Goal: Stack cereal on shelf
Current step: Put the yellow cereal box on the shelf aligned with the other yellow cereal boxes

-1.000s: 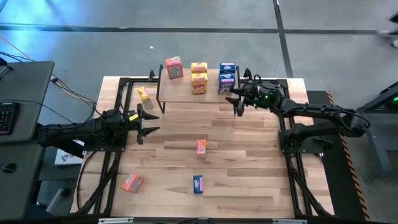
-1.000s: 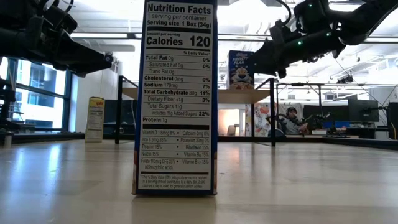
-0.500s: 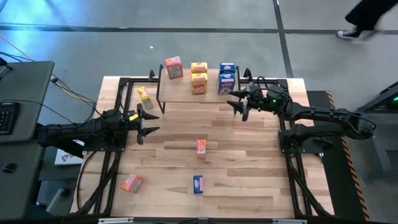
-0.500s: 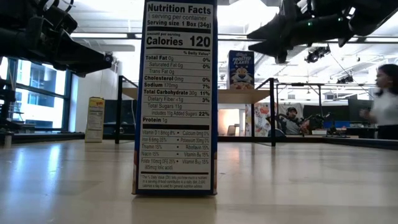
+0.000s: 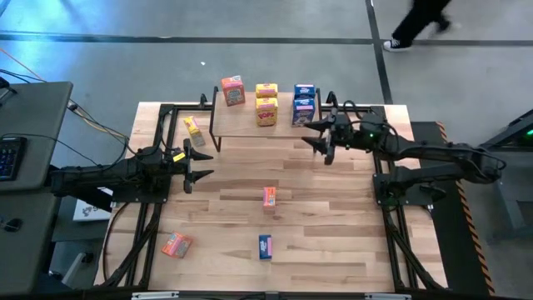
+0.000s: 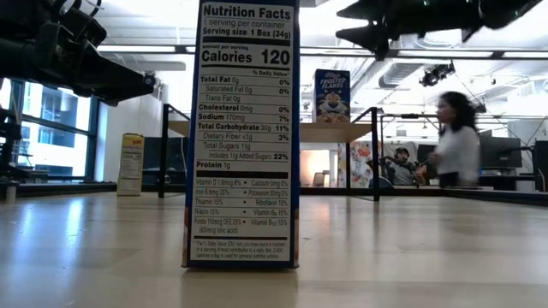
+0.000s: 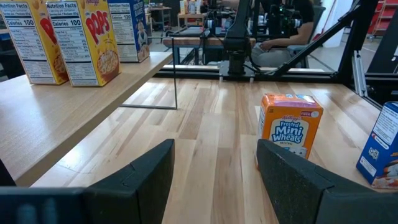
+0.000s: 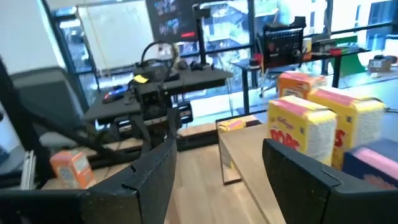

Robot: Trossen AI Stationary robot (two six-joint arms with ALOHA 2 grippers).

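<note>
Over the last second the right tool (image 5: 321, 143) has backed away from the blue boxes (image 5: 304, 103) at the right end of the shelf (image 5: 241, 122) and risen, so that in the low view it now hangs near the top edge. Its fingers stand apart with nothing between them, which suggests that a blue box has just been placed and the arm is free to fetch another. The left tool (image 5: 193, 165) has not moved; it waits over the left of the worktop (image 5: 333, 225), spread and empty. On the shelf stand an orange-red box (image 5: 232, 90), two yellow boxes (image 5: 266, 103) and the blue ones. Still off the shelf are a yellow box (image 5: 193, 127) beside its left leg, an orange-red box (image 5: 270, 197) at mid-worktop, a blue box (image 5: 265, 246) and another orange-red box (image 5: 176, 244) near the front. The front blue box stands tall in the low view and hides most of the shelf, and whether the blue boxes are stacked cannot be told from above.
</note>
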